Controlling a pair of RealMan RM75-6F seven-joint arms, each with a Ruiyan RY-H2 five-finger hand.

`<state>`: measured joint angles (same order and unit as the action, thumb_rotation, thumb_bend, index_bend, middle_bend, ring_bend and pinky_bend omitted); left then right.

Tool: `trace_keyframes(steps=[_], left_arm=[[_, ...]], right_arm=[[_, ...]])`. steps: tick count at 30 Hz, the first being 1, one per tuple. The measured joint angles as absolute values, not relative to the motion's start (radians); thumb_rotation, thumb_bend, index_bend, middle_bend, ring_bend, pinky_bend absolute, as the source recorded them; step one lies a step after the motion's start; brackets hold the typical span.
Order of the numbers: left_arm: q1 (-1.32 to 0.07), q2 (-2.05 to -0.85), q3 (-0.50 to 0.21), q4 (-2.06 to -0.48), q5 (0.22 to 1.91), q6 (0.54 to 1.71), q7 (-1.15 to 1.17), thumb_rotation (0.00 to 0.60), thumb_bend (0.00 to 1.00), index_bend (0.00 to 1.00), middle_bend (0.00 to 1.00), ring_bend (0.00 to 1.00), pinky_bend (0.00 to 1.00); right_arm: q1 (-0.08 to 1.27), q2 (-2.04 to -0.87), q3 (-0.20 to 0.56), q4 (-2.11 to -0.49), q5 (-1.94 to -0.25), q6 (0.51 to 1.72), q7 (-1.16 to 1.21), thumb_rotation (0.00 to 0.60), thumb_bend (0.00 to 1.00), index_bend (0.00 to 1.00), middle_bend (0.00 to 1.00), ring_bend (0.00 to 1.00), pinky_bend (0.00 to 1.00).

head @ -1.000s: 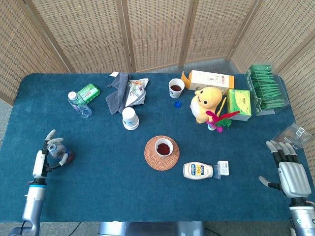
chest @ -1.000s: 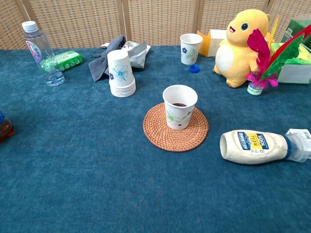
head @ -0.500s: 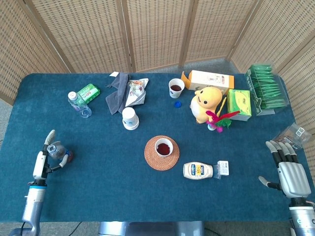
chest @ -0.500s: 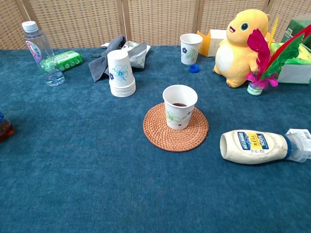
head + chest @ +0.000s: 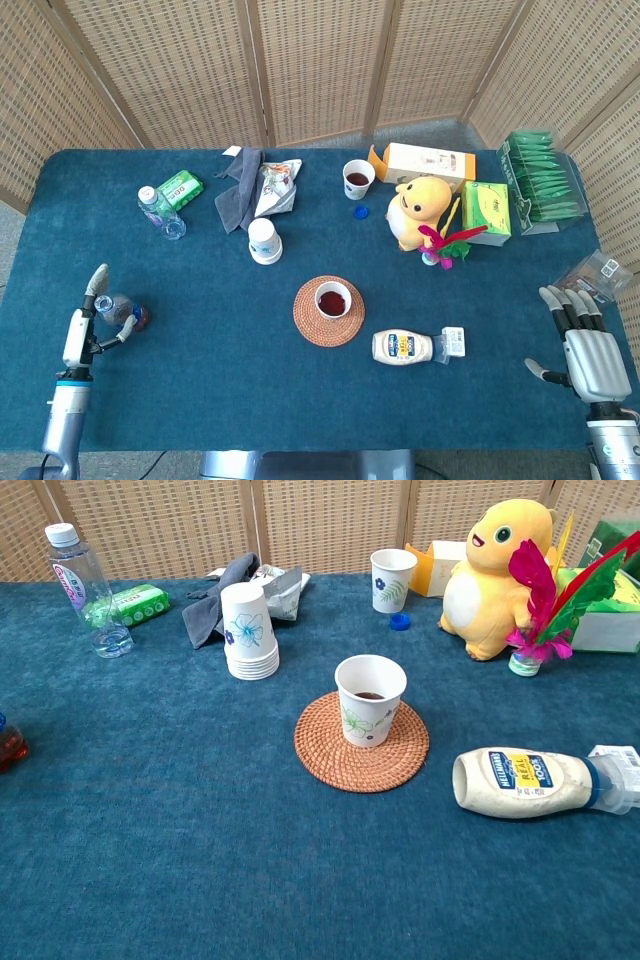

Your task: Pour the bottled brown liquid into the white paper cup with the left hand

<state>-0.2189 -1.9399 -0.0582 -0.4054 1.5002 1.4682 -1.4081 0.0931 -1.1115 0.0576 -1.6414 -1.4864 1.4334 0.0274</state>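
A small clear bottle (image 5: pixel 116 309) with a little brown liquid stands near the table's left edge; the chest view shows only its edge (image 5: pixel 8 744). My left hand (image 5: pixel 84 325) is just left of it, fingers spread apart and holding nothing. The white paper cup (image 5: pixel 333 298) stands upright on a round woven coaster (image 5: pixel 312 327) at the table's middle, with brown liquid inside (image 5: pixel 370 698). At the table's right edge my right hand (image 5: pixel 590 355) lies with its fingers straight and nothing in it.
A stack of paper cups (image 5: pixel 264 241), a water bottle (image 5: pixel 160 210), a grey cloth (image 5: pixel 238 190) and a second cup of brown liquid (image 5: pixel 357 178) stand further back. A mayonnaise bottle (image 5: pixel 405 347) lies right of the coaster. A yellow plush toy (image 5: pixel 425 205) and boxes fill the back right.
My left hand's fingers have come off the bottle and spread, and the hand has drawn slightly back. The bottle stays standing on the table. The right hand has not moved.
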Motion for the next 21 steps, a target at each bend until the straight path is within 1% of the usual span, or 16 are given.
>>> trace_keyframes(steps=[10,21], left_arm=[[-0.192,-1.915,-0.055,-0.456,1.512,1.543,-1.425,0.6,0.41,0.0,0.0,0.0,0.05],[-0.165,-1.897,-0.054,-0.498,1.518,1.593,-1.422,0.6,0.41,0.0,0.0,0.0,0.04]], right_arm=[[0.092,-1.111,0.055,-1.648,-1.491,1.436,0.02,0.6,0.0,0.0,0.0,0.0,0.0],[0.091,-1.111,0.053,-1.652,-1.495,1.439,0.015,0.6,0.0,0.0,0.0,0.0,0.0]])
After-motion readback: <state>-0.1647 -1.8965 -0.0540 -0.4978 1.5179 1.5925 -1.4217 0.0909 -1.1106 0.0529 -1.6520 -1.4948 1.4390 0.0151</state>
